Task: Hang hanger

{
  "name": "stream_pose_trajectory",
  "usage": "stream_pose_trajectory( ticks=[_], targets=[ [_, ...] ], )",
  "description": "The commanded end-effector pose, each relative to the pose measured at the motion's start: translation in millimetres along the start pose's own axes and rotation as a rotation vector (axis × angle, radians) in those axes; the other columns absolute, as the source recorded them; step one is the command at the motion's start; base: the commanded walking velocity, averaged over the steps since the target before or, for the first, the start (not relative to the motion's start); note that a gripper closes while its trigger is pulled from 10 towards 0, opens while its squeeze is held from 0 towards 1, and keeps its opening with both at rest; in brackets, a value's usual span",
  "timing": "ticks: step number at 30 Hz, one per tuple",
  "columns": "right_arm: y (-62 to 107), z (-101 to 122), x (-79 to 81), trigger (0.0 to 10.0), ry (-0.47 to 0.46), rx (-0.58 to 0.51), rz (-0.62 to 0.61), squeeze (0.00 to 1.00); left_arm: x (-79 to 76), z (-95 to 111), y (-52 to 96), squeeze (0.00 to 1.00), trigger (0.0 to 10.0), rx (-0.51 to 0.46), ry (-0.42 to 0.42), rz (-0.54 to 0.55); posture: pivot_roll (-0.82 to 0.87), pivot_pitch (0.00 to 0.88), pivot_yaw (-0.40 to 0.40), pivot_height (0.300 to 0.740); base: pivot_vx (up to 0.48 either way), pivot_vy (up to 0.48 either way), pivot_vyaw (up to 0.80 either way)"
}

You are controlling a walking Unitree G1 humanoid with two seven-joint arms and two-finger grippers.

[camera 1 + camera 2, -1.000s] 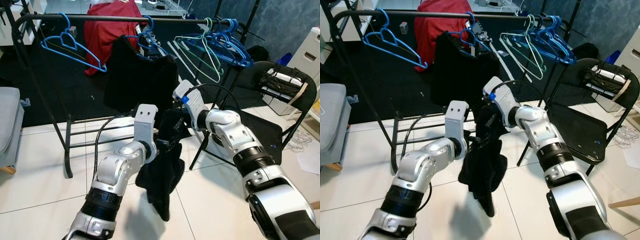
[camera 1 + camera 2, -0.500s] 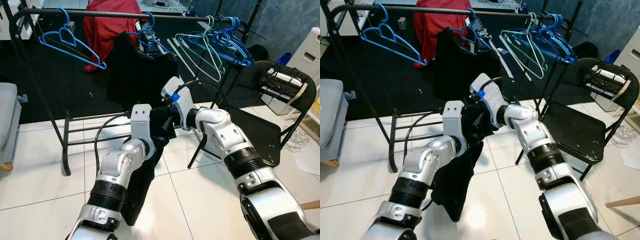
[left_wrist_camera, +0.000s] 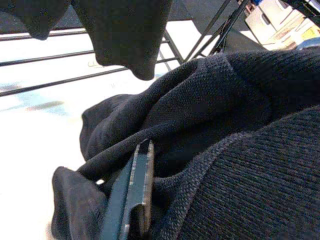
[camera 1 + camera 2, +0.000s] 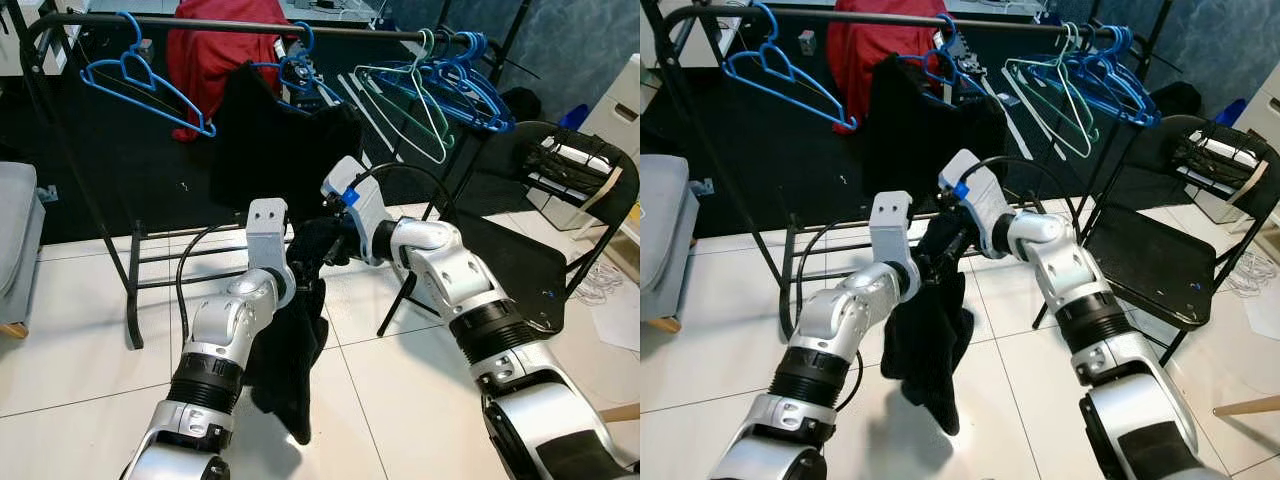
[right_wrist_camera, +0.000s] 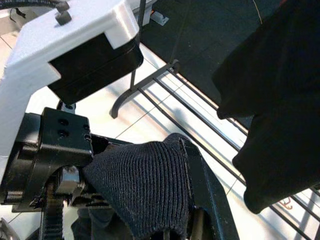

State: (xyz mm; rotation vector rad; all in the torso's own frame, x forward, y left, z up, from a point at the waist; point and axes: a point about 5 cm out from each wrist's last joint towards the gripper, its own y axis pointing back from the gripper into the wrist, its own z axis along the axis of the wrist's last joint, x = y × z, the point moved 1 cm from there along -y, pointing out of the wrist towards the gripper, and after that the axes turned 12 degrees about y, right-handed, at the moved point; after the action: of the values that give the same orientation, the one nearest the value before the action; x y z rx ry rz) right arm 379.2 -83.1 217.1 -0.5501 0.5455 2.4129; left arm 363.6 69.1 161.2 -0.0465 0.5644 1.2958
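A black knit garment (image 4: 290,350) hangs in front of the clothes rack, bunched at its top between my two grippers. My left gripper (image 4: 300,272) is shut on the upper fold, and one finger (image 3: 137,190) presses into the knit. My right gripper (image 4: 326,250) is shut on the same bunch from the right, its finger (image 5: 200,185) against the fabric (image 5: 145,185). The rack's rail (image 4: 200,22) carries a blue hanger (image 4: 140,85) at the left, a green hanger (image 4: 405,95) and a cluster of blue hangers (image 4: 465,85). Another black garment (image 4: 280,140) hangs mid-rail.
A red garment (image 4: 215,50) hangs behind the rail. A black folding chair (image 4: 540,250) stands close at the right, white drawers (image 4: 625,110) beyond it. A grey seat (image 4: 15,230) is at the left edge. The rack's low bars (image 4: 170,270) cross the white tiles.
Both grippers have shifted a little left while staying shut on the black garment. Its loose lower part has swung left and now hangs under the left arm.
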Motion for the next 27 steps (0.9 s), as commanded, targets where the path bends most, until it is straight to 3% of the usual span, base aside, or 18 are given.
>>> stream_pose_trajectory(
  ticks=[1,3,4,8,9,12,17,23,27],
  targets=[
    [3.1,-1.5,0.2,0.0,0.011,0.007,0.0,0.0,-1.6,4.9,0.0,0.0,0.0,-0.018,-0.018,-0.012,-0.14,0.136,-0.113,0.74,0.0,0.0,0.0],
    [3.7,-3.1,0.9,0.0,0.01,0.016,0.0,0.0,-7.2,8.6,1.2,0.0,0.0,-0.039,-0.045,-0.071,-0.14,0.137,-0.114,0.74,0.0,0.0,0.0],
    [4.7,-6.1,1.2,0.0,0.008,0.03,0.0,0.0,-18.3,11.0,4.8,0.0,4.2,-0.048,-0.088,-0.186,-0.14,0.136,-0.113,0.74,0.0,0.0,0.0],
    [5.0,-7.3,0.9,0.0,0.008,0.035,-0.002,0.0,-21.6,11.1,6.0,0.0,4.9,-0.051,-0.122,-0.221,-0.14,0.136,-0.111,0.74,0.0,0.0,0.0],
    [5.3,-7.4,0.4,0.0,0.006,0.036,-0.005,0.0,-22.7,10.4,6.6,0.0,10.0,-0.048,-0.152,-0.233,-0.14,0.136,-0.111,0.74,0.0,0.0,0.0],
    [5.6,-7.4,0.0,0.0,0.005,0.038,-0.007,0.0,-23.0,9.5,6.9,0.0,10.0,-0.044,-0.181,-0.239,-0.14,0.134,-0.109,0.74,0.0,0.0,0.0],
    [10.2,-13.0,-7.7,0.0,-0.004,0.068,-0.038,0.0,-23.1,5.7,11.3,0.0,10.0,-0.021,-0.317,-0.269,-0.14,0.129,-0.109,0.74,0.0,0.0,0.0],
    [12.8,-15.9,-10.7,0.0,-0.008,0.081,-0.048,0.0,-19.9,3.7,14.0,0.0,10.0,-0.007,-0.35,-0.274,-0.14,0.129,-0.109,0.74,0.0,0.0,0.0],
    [16.0,-19.9,-13.1,0.0,-0.012,0.095,-0.063,0.0,-11.6,-0.8,18.8,0.0,10.0,0.003,-0.428,-0.278,-0.13,0.112,-0.105,0.74,0.0,0.0,0.0]
  ],
)
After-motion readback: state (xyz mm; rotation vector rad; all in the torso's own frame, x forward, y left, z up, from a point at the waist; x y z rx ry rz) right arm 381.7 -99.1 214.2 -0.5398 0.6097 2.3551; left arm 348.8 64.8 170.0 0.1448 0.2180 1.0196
